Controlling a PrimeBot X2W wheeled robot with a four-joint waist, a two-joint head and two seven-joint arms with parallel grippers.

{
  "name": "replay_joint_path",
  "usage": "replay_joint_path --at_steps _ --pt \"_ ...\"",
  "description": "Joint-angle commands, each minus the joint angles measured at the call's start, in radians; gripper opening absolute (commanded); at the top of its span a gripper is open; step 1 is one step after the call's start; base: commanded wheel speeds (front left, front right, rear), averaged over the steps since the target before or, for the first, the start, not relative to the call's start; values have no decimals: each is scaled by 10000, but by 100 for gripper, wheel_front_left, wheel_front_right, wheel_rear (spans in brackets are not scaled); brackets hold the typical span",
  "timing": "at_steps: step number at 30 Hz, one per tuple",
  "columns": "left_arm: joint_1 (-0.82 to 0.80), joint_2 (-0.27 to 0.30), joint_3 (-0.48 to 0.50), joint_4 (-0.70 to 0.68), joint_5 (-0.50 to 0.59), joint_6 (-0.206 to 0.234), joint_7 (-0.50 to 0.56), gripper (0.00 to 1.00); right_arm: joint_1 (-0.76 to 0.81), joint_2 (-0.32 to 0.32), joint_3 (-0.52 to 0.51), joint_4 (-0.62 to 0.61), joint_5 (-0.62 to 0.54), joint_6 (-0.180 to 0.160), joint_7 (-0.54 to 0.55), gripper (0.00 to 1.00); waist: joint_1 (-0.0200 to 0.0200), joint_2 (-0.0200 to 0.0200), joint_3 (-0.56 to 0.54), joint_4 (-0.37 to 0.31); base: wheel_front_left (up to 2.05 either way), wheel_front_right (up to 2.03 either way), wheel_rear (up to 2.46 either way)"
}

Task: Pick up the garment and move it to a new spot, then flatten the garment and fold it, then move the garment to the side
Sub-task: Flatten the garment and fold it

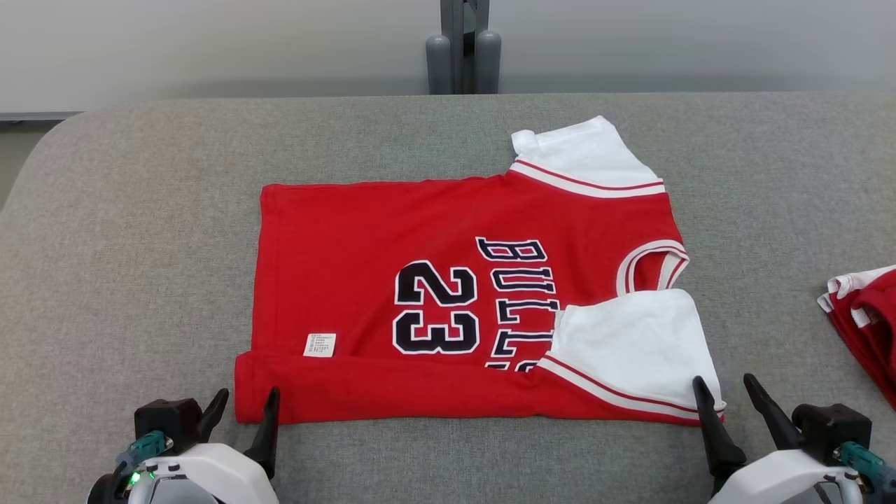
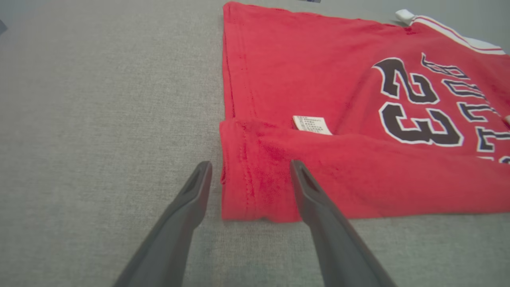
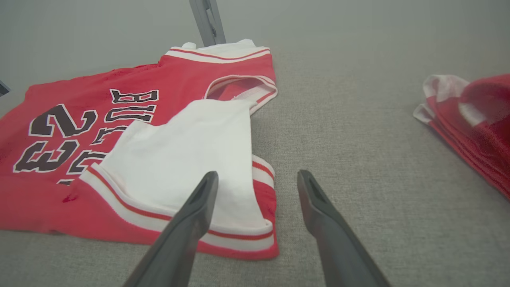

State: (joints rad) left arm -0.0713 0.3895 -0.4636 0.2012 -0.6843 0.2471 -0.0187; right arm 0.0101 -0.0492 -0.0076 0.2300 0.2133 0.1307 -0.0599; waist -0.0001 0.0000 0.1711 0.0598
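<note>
Left claw (image 1: 248, 395) wide, astride hem corner of red fabric jersey (image 1: 392, 231) with white sleeves; right claw (image 1: 722, 381) wide, astride near sleeve corner. Jersey flat mid grey cloth worktop (image 1: 140, 245), near edge folded over. Open cloth to the left; red-and-white garment pile (image 1: 868, 315) at right edge.

Red jersey (image 1: 364, 231) – flat, near edge folded over, white sleeve atop.

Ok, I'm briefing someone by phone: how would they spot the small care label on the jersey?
On the grey table lies a red jersey, its near edge folded over. At that fold's edge, left of the black 23, sits the label: a small white printed rectangle, far smaller than the white sleeves at the other end.
</note>
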Motion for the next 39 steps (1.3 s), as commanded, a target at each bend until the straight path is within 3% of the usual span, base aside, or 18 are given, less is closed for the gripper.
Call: replay_joint_path --at_steps 1,16,17,18,19,20,31,39 --pt "-36 7 35 82 -100 -83 68 100 -101 -40 6 144 30 -2 -7 100 1 0 53 -6 0 0 0" --pt "-413 -107 -24 1002 -643 -448 624 100 -694 -40 599 1136 374 -1 265 100 1 0 285 -169 0 0 0" --pt "-441 -77 -31 1055 -622 -420 677 100 -728 -41 637 1182 387 -1 272 84 1 0 296 -177 0 0 0" --pt "-457 -91 -42 1064 -679 -487 726 62 -768 -43 668 1221 415 -1 293 45 1 0 307 -184 0 0 0" --pt "-468 -97 -57 1091 -748 -557 773 21 -798 -40 718 1276 464 -2 381 17 1 0 317 -187 0 0 0" --pt "-486 -77 -62 1122 -772 -583 830 0 -830 -40 747 1309 523 -1 412 0 1 0 329 -190 0 0 0" --pt "-102 368 9 448 -1242 -861 1450 0 -311 -49 469 349 1062 -2 894 0 1 0 315 -34 0 0 0" --pt "628 1145 169 -831 -1482 -550 2157 0 1261 -58 -37 -1540 1427 -4 1927 0 1 0 184 -13 0 0 0"
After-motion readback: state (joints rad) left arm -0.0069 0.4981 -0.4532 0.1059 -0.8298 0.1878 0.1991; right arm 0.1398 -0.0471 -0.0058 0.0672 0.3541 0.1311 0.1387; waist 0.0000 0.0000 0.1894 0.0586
